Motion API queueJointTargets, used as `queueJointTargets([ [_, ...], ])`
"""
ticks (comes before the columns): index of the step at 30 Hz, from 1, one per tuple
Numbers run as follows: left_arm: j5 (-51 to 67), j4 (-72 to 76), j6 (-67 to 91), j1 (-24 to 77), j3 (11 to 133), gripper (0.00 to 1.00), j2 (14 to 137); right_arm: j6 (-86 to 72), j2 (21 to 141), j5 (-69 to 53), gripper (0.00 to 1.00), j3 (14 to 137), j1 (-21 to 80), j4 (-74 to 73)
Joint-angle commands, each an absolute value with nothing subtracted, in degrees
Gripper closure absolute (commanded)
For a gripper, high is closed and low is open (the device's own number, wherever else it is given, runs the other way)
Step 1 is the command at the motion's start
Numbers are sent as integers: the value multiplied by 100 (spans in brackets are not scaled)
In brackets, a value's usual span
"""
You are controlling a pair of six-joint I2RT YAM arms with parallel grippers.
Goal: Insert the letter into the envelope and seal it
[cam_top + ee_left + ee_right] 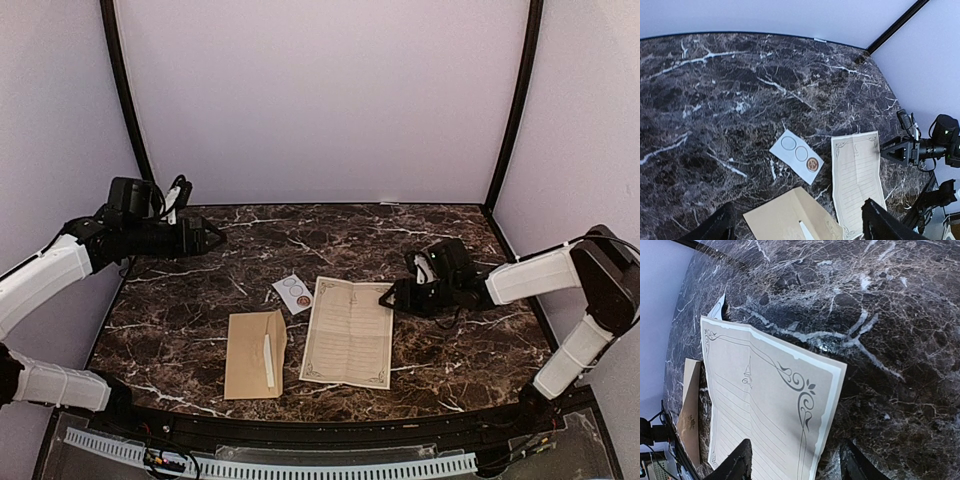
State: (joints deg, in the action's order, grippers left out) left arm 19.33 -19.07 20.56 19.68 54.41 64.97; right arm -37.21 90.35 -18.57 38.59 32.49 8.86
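The letter [348, 332] is a cream sheet with ruled lines and a scrolled border, lying flat in the middle of the table; it also shows in the left wrist view [858, 180] and the right wrist view [760, 405]. The tan envelope [255, 353] lies left of it with its flap open and a thin white strip showing; its top edge shows in the left wrist view [790, 220]. My right gripper [388, 297] is open, low at the letter's far right corner, one finger [735, 465] over the sheet. My left gripper [217, 239] is open, raised at the far left, empty.
A small white sticker card [292, 291] with circles and one brown seal [813, 163] lies just behind the envelope and letter. The dark marble table [400, 240] is walled by pale panels with black corner posts. A cable tray runs along the near edge.
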Motion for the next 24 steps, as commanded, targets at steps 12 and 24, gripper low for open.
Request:
queueJointTargets([
  [12,2060,-449,1013,1837,4829,20,6420,-3840,9854,-2636,54,3673,3190,2245],
  [24,1778,-510,1089,1837,4791,19,6462,-3979,10028,-2797,92,3544,3181,2670],
])
